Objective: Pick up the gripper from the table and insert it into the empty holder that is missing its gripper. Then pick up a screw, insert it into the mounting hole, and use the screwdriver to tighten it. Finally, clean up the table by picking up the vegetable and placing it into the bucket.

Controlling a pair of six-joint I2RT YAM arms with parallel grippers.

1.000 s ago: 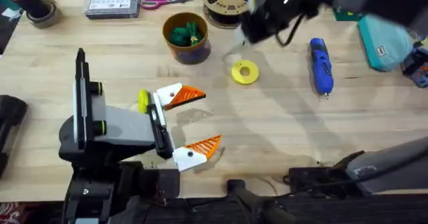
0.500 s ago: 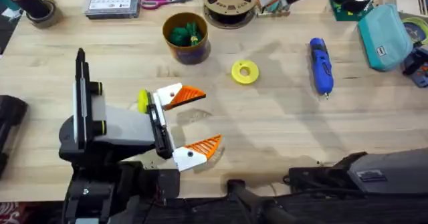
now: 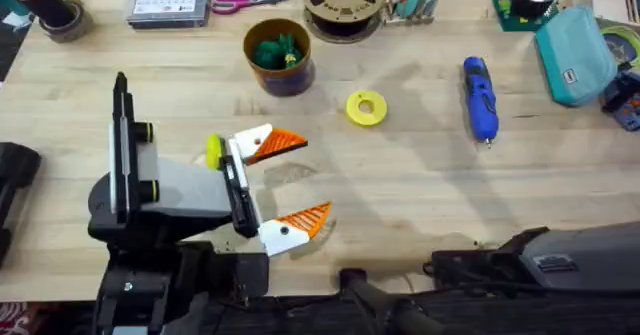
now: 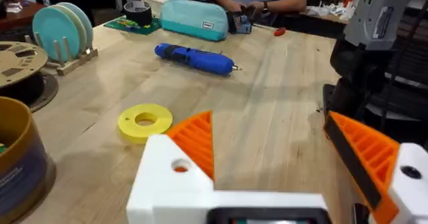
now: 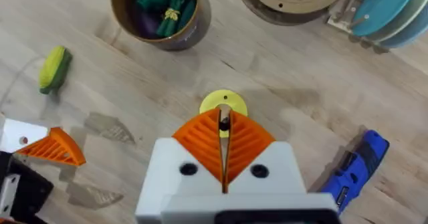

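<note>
My left gripper [image 3: 285, 183] stands open low over the table's near left. Each of its two white holders [image 4: 170, 184] carries an orange ribbed gripper pad [image 4: 195, 140]; I cannot tell which one was inserted. My right gripper [image 5: 224, 140] is shut, high above the yellow ring. The green leafy vegetable [image 3: 277, 50] lies inside the bucket [image 3: 293, 78] at the back. The blue screwdriver [image 3: 480, 97] lies flat on the right, apart from both grippers. The screw is between the right gripper's fingertips.
A yellow ring disc [image 3: 366, 107] lies mid-table. A small yellow-green piece [image 5: 53, 69] rests beside the left gripper's far finger. Along the back edge are a brown spool [image 3: 343, 0], scissors [image 3: 240, 1], a calendar box [image 3: 168, 3] and a teal pouch [image 3: 575, 60].
One second ago the right arm hung dark and blurred over the spool and ring. It has swung off toward the back right. The left arm has stayed still.
</note>
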